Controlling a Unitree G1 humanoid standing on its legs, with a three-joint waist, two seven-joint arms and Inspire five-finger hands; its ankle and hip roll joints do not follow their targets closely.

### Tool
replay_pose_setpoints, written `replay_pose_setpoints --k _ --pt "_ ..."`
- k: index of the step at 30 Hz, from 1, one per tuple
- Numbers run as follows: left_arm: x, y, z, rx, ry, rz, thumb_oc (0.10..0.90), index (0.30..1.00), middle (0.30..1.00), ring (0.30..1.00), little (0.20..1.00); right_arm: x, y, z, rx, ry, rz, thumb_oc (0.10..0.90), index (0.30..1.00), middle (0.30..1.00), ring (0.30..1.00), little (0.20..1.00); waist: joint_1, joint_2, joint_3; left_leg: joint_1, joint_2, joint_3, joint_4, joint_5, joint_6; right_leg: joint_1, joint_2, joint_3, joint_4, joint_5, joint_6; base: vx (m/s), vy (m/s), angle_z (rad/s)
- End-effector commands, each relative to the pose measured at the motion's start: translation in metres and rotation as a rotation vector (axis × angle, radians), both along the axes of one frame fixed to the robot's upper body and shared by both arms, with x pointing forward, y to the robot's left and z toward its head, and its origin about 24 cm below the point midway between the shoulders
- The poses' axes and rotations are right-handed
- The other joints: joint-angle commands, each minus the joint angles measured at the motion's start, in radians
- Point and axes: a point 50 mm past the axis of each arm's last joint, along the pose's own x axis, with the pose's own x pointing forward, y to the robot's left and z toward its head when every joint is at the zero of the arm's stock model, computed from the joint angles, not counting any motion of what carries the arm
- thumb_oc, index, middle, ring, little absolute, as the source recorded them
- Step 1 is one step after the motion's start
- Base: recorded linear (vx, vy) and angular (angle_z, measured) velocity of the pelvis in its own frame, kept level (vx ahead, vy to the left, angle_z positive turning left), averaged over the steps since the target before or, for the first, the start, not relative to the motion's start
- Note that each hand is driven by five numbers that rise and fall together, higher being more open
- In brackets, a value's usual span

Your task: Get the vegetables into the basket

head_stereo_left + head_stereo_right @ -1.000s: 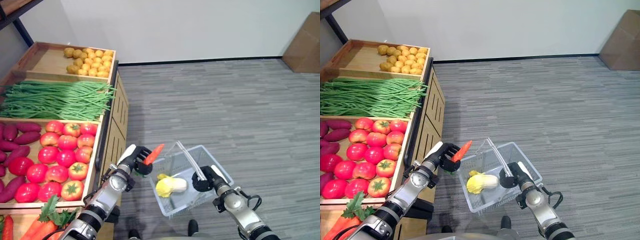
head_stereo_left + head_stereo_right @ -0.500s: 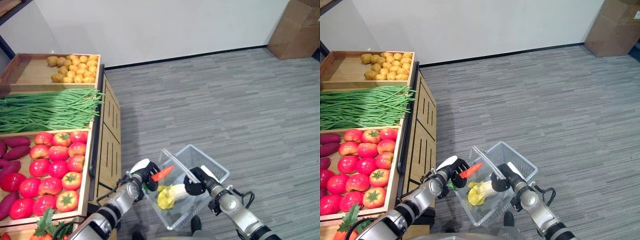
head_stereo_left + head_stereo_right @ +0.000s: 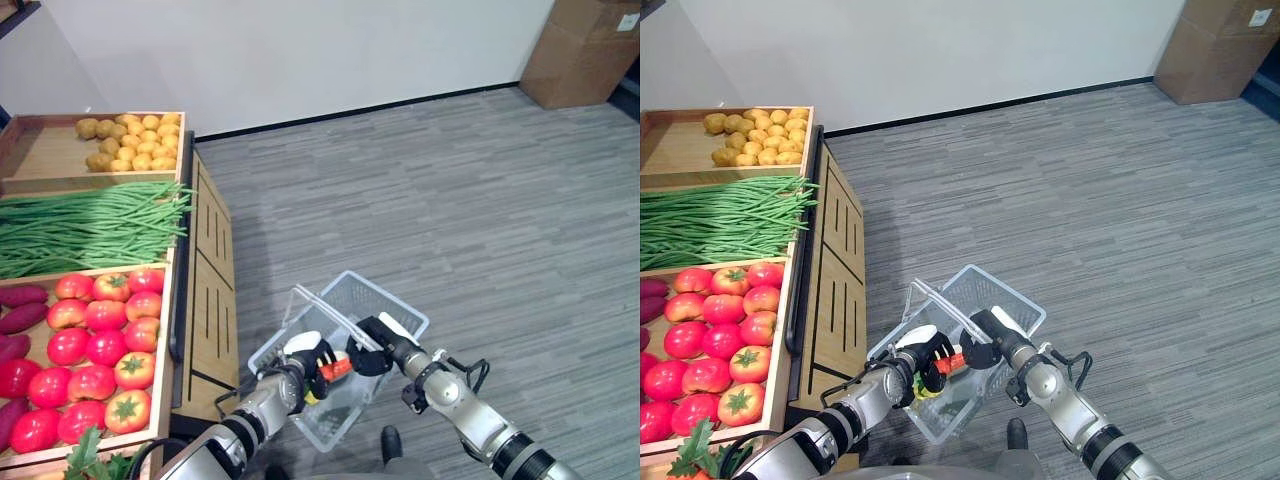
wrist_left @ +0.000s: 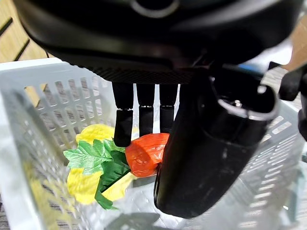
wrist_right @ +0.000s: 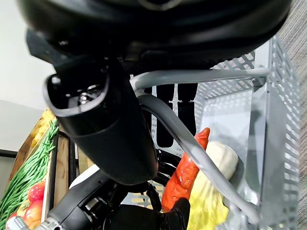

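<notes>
A white plastic basket (image 3: pixel 352 296) hangs over the grey floor beside the produce stand. My right hand (image 3: pixel 377 346) is shut on its grey handle (image 5: pixel 194 149). My left hand (image 3: pixel 303 361) reaches down inside the basket, fingers (image 4: pixel 123 125) and thumb pinching an orange carrot (image 4: pixel 144 154) at its leafy top. The carrot (image 3: pixel 338 367) points toward the right hand and hovers just over a pale yellow cabbage (image 5: pixel 217 158) lying on the basket's bottom. The carrot's green leaves (image 4: pixel 94 158) spread over that cabbage (image 4: pixel 84 185).
A wooden stand to my left holds potatoes (image 3: pixel 121 141), green beans (image 3: pixel 92 216), tomatoes (image 3: pixel 96 336) and purple sweet potatoes (image 3: pixel 20 300); its wooden side (image 3: pixel 210 290) is close to the basket. A cardboard box (image 3: pixel 580 45) sits by the far wall.
My left hand has carried the carrot from beside the basket over its rim and down inside. The view has swung to the right. The right hand keeps its hold on the handle.
</notes>
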Motion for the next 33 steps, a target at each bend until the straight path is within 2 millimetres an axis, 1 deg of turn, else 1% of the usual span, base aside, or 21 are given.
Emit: replay_pose_setpoints --k 1,12,14,16,19,20,21,22,23,25,26,27,28,29,31,32,33 --pt "0.044 -0.012 0.034 0.066 -0.179 -0.091 0.900 1.000 1.000 1.000 1.000 0.041 0.052 0.093 0.286 -0.401 0.161 0.400 0.300 0.300 0.300 0.300 0.006 -0.010 -0.008 0.023 0.011 -0.054 0.002 0.006 -0.044 0.081 -0.014 -0.028 0.006 -0.051 0.060 -0.02 -0.017 -0.09" --pt "0.045 -0.014 0.035 0.074 -0.188 -0.110 0.900 1.000 1.000 1.000 1.000 0.041 0.055 0.096 0.281 -0.415 0.178 0.400 0.300 0.300 0.300 0.300 0.004 -0.008 -0.008 0.023 0.013 -0.055 0.002 0.004 -0.044 0.083 -0.014 -0.033 0.004 -0.050 0.061 0.00 -0.001 0.00" --pt "0.045 -0.015 0.036 0.069 -0.193 -0.118 0.900 1.000 1.000 1.000 1.000 0.042 0.054 0.094 0.277 -0.411 0.171 0.400 0.300 0.300 0.300 0.300 0.004 -0.007 -0.008 0.028 0.012 -0.053 0.002 0.002 -0.044 0.084 -0.014 -0.030 0.005 -0.050 0.060 0.00 0.000 0.00" --pt "0.046 -0.018 0.039 0.053 -0.203 -0.135 0.900 1.000 1.000 1.000 1.000 0.042 0.047 0.088 0.257 -0.397 0.136 0.400 0.300 0.300 0.300 0.300 0.002 -0.006 -0.008 0.031 0.012 -0.053 0.002 0.000 -0.044 0.086 -0.013 -0.029 0.005 -0.051 0.060 0.00 0.000 0.00" --pt "0.046 -0.023 0.045 0.033 -0.212 -0.197 0.900 1.000 1.000 1.000 1.000 0.043 0.029 0.077 0.200 -0.379 0.065 0.400 0.300 0.300 0.300 0.300 0.001 -0.003 -0.009 0.035 0.012 -0.053 0.002 -0.003 -0.043 0.088 -0.012 -0.027 0.006 -0.052 0.061 0.00 0.000 0.00" --pt "0.047 -0.024 0.051 0.015 -0.225 -0.237 0.900 1.000 1.000 1.000 1.000 0.042 0.011 0.067 0.159 -0.354 -0.009 0.400 0.300 0.300 0.300 0.300 0.001 -0.001 -0.012 0.039 0.011 -0.055 0.002 -0.007 -0.042 0.091 -0.012 -0.028 0.007 -0.053 0.063 0.00 0.000 0.00" --pt "0.047 -0.024 0.052 0.015 -0.224 -0.239 0.900 1.000 1.000 1.000 1.000 0.042 0.011 0.067 0.159 -0.354 -0.010 0.400 0.300 0.300 0.300 0.300 0.003 -0.002 -0.012 0.039 0.011 -0.055 0.002 -0.007 -0.042 0.091 -0.012 -0.028 0.007 -0.053 0.063 0.00 0.000 0.00" --pt "0.047 -0.024 0.055 0.012 -0.227 -0.261 0.900 1.000 1.000 1.000 1.000 0.042 0.000 0.061 0.123 -0.343 -0.045 0.400 0.300 0.300 0.300 0.300 0.005 -0.001 -0.013 0.041 0.011 -0.058 0.002 -0.009 -0.042 0.094 -0.012 -0.030 0.007 -0.055 0.063 0.00 0.000 0.00" --pt "0.045 -0.017 0.053 0.007 -0.202 -0.267 0.900 1.000 1.000 1.000 1.000 0.042 -0.014 0.056 0.088 -0.327 -0.096 0.400 0.300 0.300 0.300 0.300 0.008 0.002 -0.015 0.045 0.009 -0.064 0.002 -0.011 -0.041 0.100 -0.012 -0.033 0.008 -0.058 0.063 0.00 0.000 0.00" --pt "0.044 -0.010 0.054 -0.003 -0.194 -0.259 0.900 1.000 1.000 1.000 1.000 0.040 -0.031 0.049 0.049 -0.309 -0.156 0.400 0.300 0.300 0.300 0.300 0.013 0.002 -0.018 0.049 0.007 -0.071 0.002 -0.013 -0.040 0.108 -0.012 -0.036 0.009 -0.062 0.063 0.00 0.000 0.00" --pt "0.043 -0.010 0.054 -0.003 -0.192 -0.261 0.900 1.000 1.000 1.000 1.000 0.040 -0.031 0.049 0.049 -0.309 -0.157 0.400 0.300 0.300 0.300 0.300 0.013 0.001 -0.018 0.050 0.007 -0.072 0.002 -0.013 -0.040 0.109 -0.012 -0.037 0.009 -0.062 0.063 0.00 0.000 0.00" --pt "0.044 -0.005 0.060 -0.027 -0.204 -0.265 0.900 1.000 1.000 1.000 1.000 0.038 -0.048 0.045 0.012 -0.297 -0.207 0.400 0.300 0.300 0.300 0.300 0.018 0.001 -0.023 0.052 0.006 -0.078 0.002 -0.015 -0.040 0.115 -0.012 -0.042 0.010 -0.064 0.062 0.00 0.000 0.00" --pt "0.044 0.000 0.063 -0.039 -0.207 -0.259 0.900 1.000 1.000 1.000 1.000 0.037 -0.058 0.041 -0.011 -0.283 -0.241 0.400 0.300 0.300 0.300 0.300 0.022 0.000 -0.024 0.052 0.007 -0.084 0.002 -0.015 -0.040 0.119 -0.012 -0.045 0.010 -0.066 0.062 0.00 0.000 0.00" --pt "0.044 0.001 0.063 -0.039 -0.206 -0.261 0.900 1.000 1.000 1.000 1.000 0.037 -0.058 0.041 -0.011 -0.283 -0.242 0.400 0.300 0.300 0.300 0.300 0.022 0.000 -0.024 0.053 0.007 -0.085 0.002 -0.015 -0.040 0.120 -0.012 -0.046 0.010 -0.066 0.062 0.01 0.002 0.05" --pt "0.043 0.010 0.069 -0.060 -0.210 -0.264 0.900 1.000 1.000 1.000 1.000 0.032 -0.079 0.033 -0.057 -0.255 -0.308 0.400 0.300 0.300 0.300 0.300 0.028 -0.002 -0.027 0.054 0.007 -0.093 0.002 -0.016 -0.040 0.126 -0.012 -0.052 0.010 -0.069 0.061 0.01 -0.001 0.09" --pt "0.042 0.017 0.073 -0.073 -0.212 -0.259 0.900 1.000 1.000 1.000 1.000 0.027 -0.094 0.027 -0.095 -0.229 -0.354 0.400 0.300 0.300 0.300 0.300 0.035 -0.003 -0.029 0.054 0.006 -0.098 0.002 -0.016 -0.040 0.130 -0.012 -0.057 0.011 -0.071 0.061 0.01 -0.004 0.11" --pt "0.042 0.025 0.075 -0.083 -0.214 -0.242 0.900 1.000 1.000 1.000 1.000 0.023 -0.105 0.023 -0.125 -0.213 -0.389 0.400 0.300 0.300 0.300 0.300 0.038 -0.005 -0.030 0.054 0.007 -0.102 0.002 -0.016 -0.041 0.133 -0.013 -0.060 0.011 -0.070 0.061 0.01 -0.004 0.11"
